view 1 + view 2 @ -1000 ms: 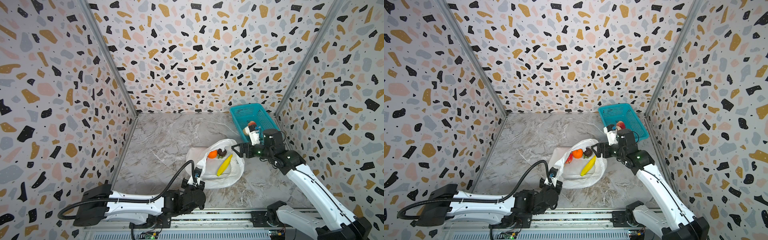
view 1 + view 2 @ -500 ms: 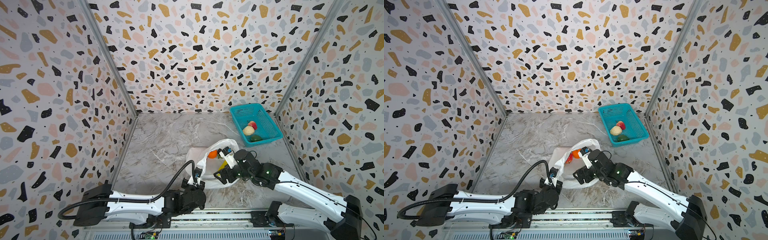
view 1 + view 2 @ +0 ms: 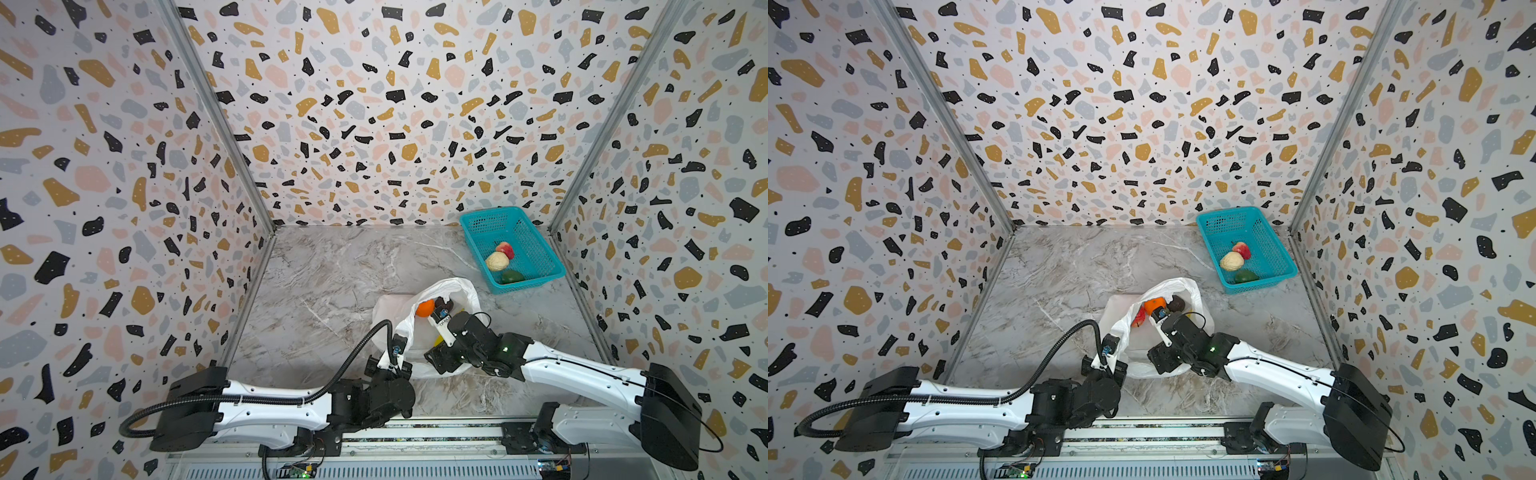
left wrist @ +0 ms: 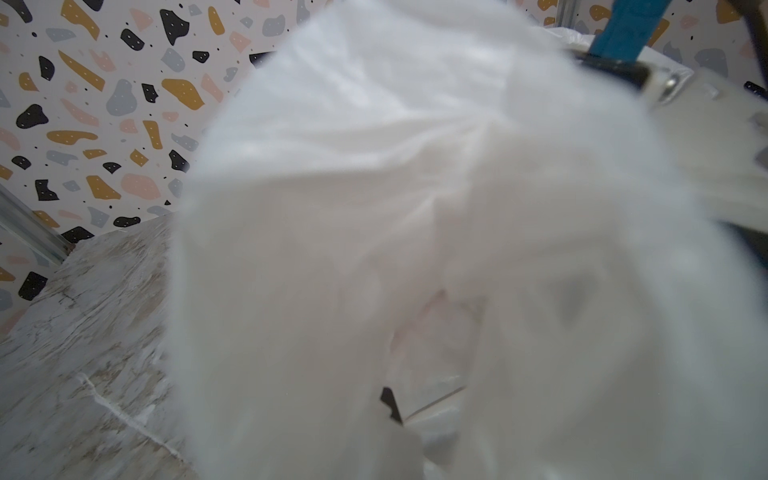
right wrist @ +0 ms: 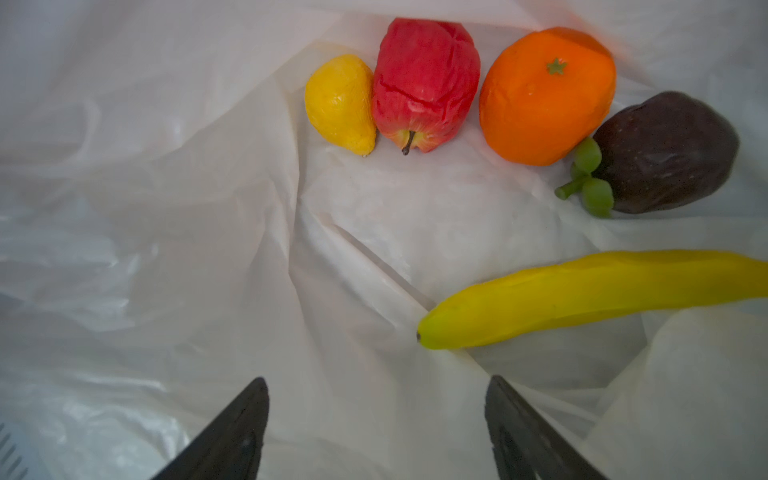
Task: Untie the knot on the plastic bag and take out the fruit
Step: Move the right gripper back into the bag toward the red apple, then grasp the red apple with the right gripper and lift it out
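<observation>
The left claw (image 3: 397,349) is clenched on the near edge of the plastic bag (image 3: 459,286), apparently to keep the thin film lifted and the mouth gaping so the other arm can get in. Its wrist view is smothered in white plastic. No knot shows anywhere, so the untying looks done. Just to its right, the right claw (image 5: 376,379) sits inside that mouth, jaws spread and empty, pointed at the fruit. Closest ahead of it lies one banana (image 5: 582,295), its tip nearly in line with one jaw. Further ahead, bunched where the bag's floor sags towards its far wall, four more sit in a row: one lemon (image 5: 338,104) touching one red apple (image 5: 426,83), then one orange (image 5: 546,95) touching one dark purple fruit (image 5: 669,153). That makes five pieces inside. Well beyond the right claw and off to its right, one teal basket (image 3: 528,282) stands on the table (image 3: 332,270), holding three pieces: one green piece (image 3: 512,276), one beige bumpy piece (image 3: 496,262), one pinkish piece (image 3: 505,250)
</observation>
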Motion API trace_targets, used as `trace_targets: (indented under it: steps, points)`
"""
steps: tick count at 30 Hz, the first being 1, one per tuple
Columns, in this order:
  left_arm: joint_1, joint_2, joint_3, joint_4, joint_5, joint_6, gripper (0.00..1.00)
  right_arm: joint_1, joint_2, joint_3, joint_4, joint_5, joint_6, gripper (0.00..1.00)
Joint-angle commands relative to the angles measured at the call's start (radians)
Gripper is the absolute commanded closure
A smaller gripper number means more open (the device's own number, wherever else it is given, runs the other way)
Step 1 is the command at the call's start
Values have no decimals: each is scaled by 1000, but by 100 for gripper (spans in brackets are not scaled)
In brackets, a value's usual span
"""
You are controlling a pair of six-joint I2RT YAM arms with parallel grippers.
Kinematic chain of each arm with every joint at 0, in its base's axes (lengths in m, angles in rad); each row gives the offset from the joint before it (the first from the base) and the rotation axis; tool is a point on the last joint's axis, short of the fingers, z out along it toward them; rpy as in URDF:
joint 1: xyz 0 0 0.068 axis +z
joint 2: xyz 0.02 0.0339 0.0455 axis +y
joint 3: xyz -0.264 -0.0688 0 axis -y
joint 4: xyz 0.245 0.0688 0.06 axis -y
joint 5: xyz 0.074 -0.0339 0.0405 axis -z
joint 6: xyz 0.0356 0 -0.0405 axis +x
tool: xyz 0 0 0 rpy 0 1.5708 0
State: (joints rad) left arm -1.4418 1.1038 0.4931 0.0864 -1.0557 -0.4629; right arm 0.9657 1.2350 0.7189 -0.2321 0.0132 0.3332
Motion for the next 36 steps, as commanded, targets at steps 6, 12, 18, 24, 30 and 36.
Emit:
trace_targets:
  steps: [6, 12, 18, 24, 30, 36]
  points:
    - [6, 6, 38, 12, -10, 1, 100, 1, 181, 53, 146, -15, -3, 20]
    - [6, 7, 32, -5, -6, -19, 100, -6, 298, 105, 257, -43, 83, 28]
    - [6, -2, 25, -27, 0, -34, 100, -39, 376, 128, 380, -44, 236, 30]
    - [6, -20, 16, -45, 6, -40, 100, -81, 469, 115, 530, -59, 413, 17]
    - [7, -50, 3, -61, 11, -45, 100, -81, 518, 161, 586, -14, 435, 12]
    - [6, -80, -14, -76, 13, -45, 100, -81, 560, 209, 614, 18, 449, 12]
